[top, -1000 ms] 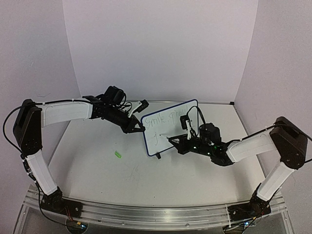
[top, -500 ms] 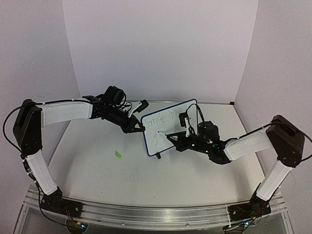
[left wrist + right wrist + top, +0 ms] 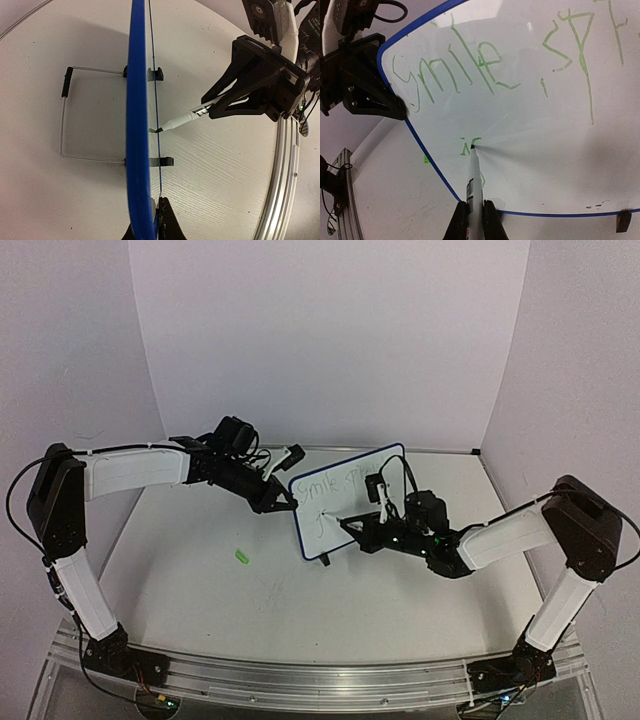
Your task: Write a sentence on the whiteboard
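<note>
Marker (image 3: 471, 186) tip meets board (image 3: 535, 130) straight ahead of my right claw (image 3: 472, 214), clamped on it; left claw (image 3: 288, 503) pinches board's left edge.

the whiteboard (image 3: 322, 498) stands on the worktop (image 3: 220, 610) — one side edge between the left fingers (image 3: 167, 224), its face ahead of the right fingers (image 3: 491, 223), whose marker (image 3: 472, 177) tip touches it under the sentence (image 3: 455, 75).

We're seeing a glossy whiteboard (image 3: 545, 150) with a smooth blue plastic-looking frame (image 3: 136, 125) on a matt, faintly grained table (image 3: 215, 165).
</note>
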Controlling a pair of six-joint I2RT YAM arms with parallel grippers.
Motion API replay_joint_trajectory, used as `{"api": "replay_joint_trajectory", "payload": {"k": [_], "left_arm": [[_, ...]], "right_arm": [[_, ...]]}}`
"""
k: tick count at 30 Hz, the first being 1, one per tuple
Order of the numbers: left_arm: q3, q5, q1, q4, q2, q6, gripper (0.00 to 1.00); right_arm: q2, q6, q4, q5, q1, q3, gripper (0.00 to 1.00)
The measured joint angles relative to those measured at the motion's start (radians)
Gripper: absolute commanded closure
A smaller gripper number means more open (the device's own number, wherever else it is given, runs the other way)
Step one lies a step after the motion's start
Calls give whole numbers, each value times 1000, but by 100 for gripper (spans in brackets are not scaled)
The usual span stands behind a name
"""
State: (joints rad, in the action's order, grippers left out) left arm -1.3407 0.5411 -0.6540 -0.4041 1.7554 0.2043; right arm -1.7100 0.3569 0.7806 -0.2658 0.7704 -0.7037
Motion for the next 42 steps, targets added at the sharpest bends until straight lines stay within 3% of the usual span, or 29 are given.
{"api": "replay_joint_trajectory", "payload": {"k": [42], "left_arm": [[0, 0, -2, 0, 0, 3, 100]], "right_arm": [[59, -18, -13, 38, -1, 16, 100]]}}
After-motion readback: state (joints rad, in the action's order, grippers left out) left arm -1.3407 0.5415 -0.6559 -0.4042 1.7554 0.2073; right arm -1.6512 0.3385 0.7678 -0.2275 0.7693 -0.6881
